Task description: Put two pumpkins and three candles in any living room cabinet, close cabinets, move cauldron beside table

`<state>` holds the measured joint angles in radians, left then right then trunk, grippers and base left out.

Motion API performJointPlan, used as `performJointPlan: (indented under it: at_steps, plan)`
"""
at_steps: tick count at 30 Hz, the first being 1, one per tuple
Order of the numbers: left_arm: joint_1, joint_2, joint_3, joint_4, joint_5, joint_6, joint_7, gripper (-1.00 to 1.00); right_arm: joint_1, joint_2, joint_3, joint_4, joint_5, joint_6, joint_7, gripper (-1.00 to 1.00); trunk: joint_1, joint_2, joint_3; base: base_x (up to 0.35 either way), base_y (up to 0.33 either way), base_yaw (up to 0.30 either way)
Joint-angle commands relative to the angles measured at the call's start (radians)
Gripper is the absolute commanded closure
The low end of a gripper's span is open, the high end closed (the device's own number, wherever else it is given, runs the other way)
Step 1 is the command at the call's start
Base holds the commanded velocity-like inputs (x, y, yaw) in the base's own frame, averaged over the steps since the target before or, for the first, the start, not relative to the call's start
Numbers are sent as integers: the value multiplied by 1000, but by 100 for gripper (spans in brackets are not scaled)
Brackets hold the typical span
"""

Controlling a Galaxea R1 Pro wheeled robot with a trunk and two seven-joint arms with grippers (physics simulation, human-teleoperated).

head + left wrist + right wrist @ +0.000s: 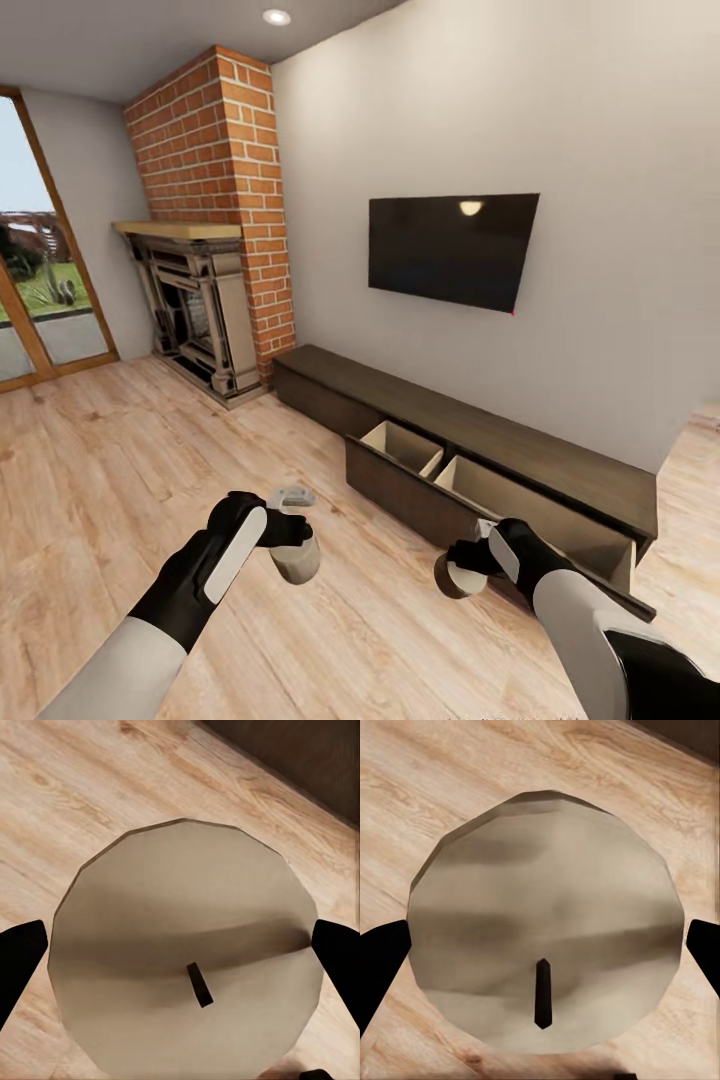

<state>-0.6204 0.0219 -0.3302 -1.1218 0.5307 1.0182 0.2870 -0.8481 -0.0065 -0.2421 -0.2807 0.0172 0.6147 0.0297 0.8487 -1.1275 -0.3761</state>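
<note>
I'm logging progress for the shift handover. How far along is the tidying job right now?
Done: the cabinet stands with one drawer pulled open, its pale compartments bare as far as they show. In hand: the left pincer holds one candle and the right pincer another candle, both above the wood floor before the drawer. Left: stowing these, the third candle, both pumpkins, closing up, and the cauldron.
</note>
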Motion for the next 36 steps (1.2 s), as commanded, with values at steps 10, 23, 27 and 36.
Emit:
performJointPlan:
  at_steps: [10, 23, 27, 36]
  plan:
    - [-1, 1, -4, -1, 11, 2, 11, 100, -1, 0, -5, -1, 1, 5, 3, 100, -38, 69, 33, 0, 0, -194]
    - [-1, 1, -4, -1, 10, 2, 11, 100, 0, 0, -5, -1, 1, 5, 4, 100, -88, 160, 74, 0, 0, -157]
    - [-1, 1, -4, -1, 10, 2, 11, 100, 0, 0, -5, -1, 1, 4, 4, 100, -104, 188, 86, 0, 0, -29]
    - [-1, 1, -4, -1, 10, 2, 11, 100, 0, 0, -6, -2, 1, 4, 4, 100, -138, 251, 114, 0, 0, -4]
